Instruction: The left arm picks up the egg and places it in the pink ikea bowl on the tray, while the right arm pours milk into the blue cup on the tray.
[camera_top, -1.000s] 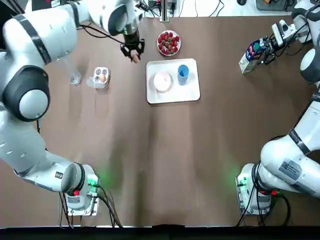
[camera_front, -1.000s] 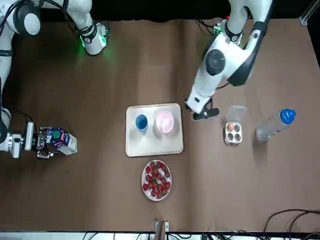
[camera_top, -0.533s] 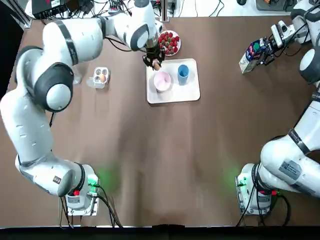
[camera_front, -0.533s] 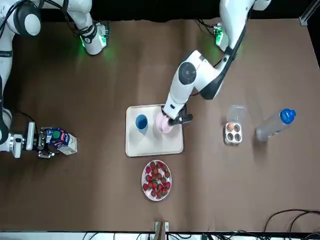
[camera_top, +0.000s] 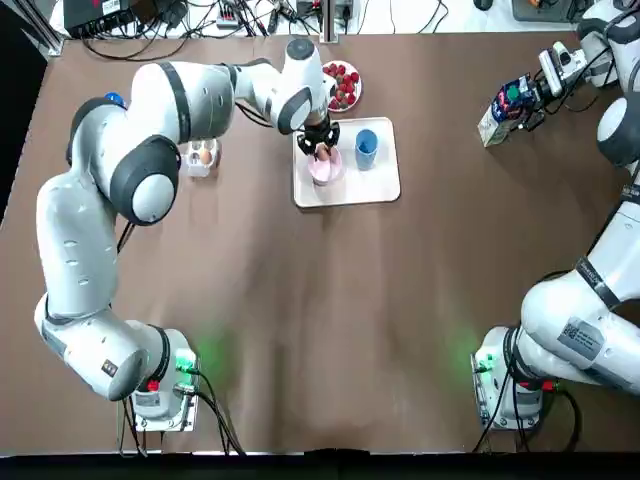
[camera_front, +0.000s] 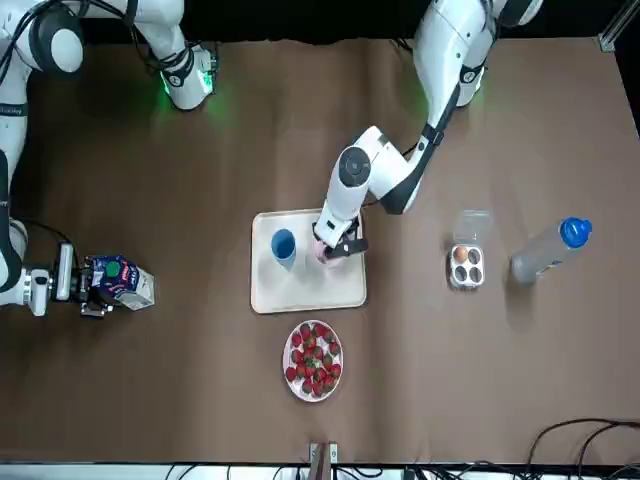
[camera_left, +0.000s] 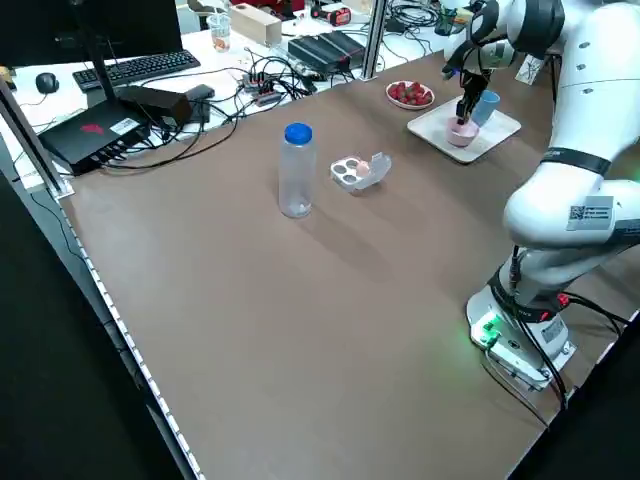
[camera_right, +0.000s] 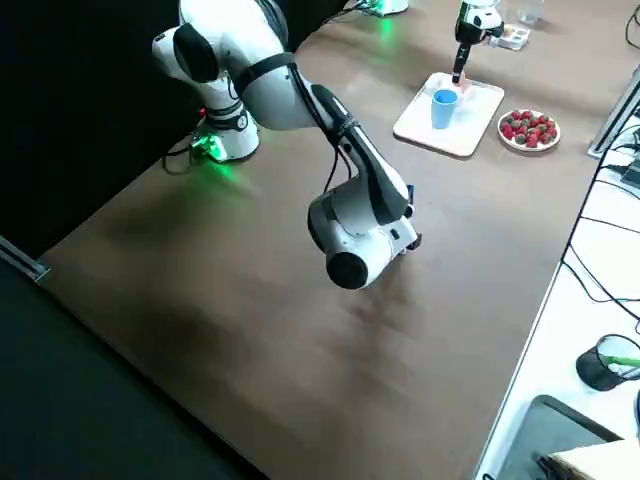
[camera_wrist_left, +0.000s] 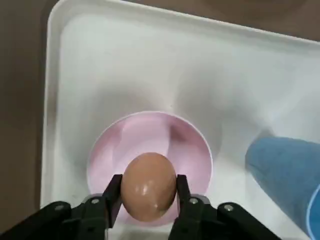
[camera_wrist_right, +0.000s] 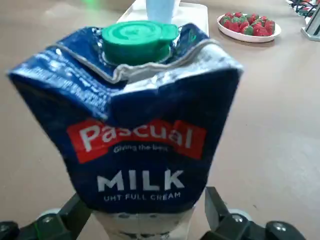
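Note:
My left gripper (camera_top: 322, 148) is shut on a brown egg (camera_wrist_left: 149, 186) and holds it just above the pink bowl (camera_wrist_left: 145, 132), which stands on the white tray (camera_top: 372, 186) beside the blue cup (camera_top: 366, 146). From the front, the left gripper (camera_front: 338, 248) covers much of the bowl (camera_front: 322, 250). Far to the right of the table, my right gripper (camera_top: 524, 102) is shut on the blue milk carton (camera_wrist_right: 145, 135), upright with its green cap on. That carton (camera_top: 502, 108) is well away from the tray.
A plate of strawberries (camera_top: 341, 84) lies just beyond the tray. An open egg box (camera_top: 202, 155) with one egg left sits to the tray's left, and a water bottle (camera_front: 550, 250) lies further left. The left arm arches over that side.
My left gripper has carried the egg rightward from beside the egg box onto the tray and down over the pink bowl. The right gripper and milk carton have stayed put.

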